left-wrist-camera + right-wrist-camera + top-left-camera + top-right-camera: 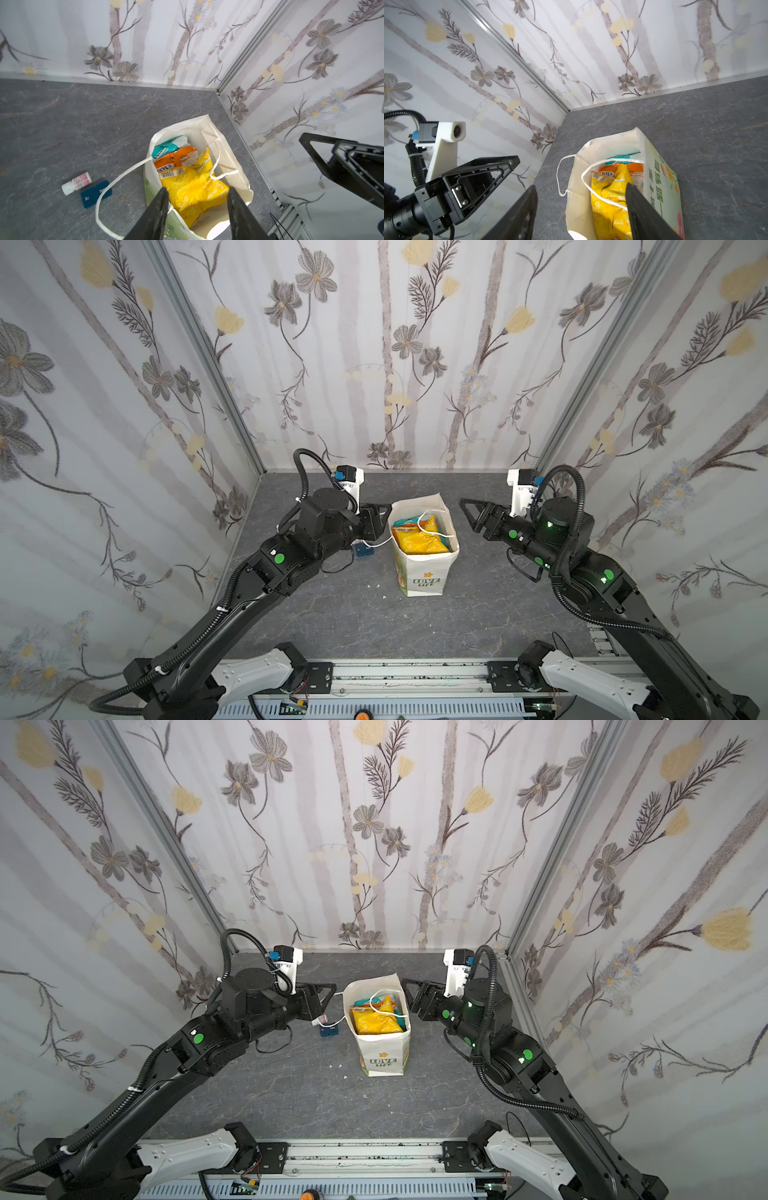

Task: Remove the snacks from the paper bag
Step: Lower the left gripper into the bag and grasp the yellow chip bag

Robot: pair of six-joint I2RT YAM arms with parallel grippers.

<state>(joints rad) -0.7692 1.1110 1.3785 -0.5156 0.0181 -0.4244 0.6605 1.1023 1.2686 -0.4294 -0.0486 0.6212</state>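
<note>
Nearest the front edge of the bench point(332, 626) the grey stone-look surface is bare apart from a few tiny white scraps point(376, 585); no snack lies on it anywhere in either top view.

Around the middle of the bench, the paper bag point(422, 572) stands upright with its mouth open and its "LOVE LIFE" face toward the front edge. All the snacks that show are inside it. A yellow packet point(193, 187) lies on top, an orange packet point(176, 158) is partly under it, and a teal packet point(166, 146) is tucked against the bag's far wall. Any others are hidden beneath these. One cord handle point(135, 166) trails out over the bag's left side onto the bench; the other lies across the packets.

The left gripper point(196, 190) hangs just beside the bag's left rim with its jaws partly apart and nothing between them. The right gripper point(581, 186) sits near the bag's right side, jaws wider apart and likewise empty. Neither appears to touch the bag.

Left of the bag, under the left arm, lie a small dark blue box point(95, 193) and a little white bottle with a pink label point(76, 182).

By this layout the task has barely begun: nothing is out, and every packet remains to be lifted.
</note>
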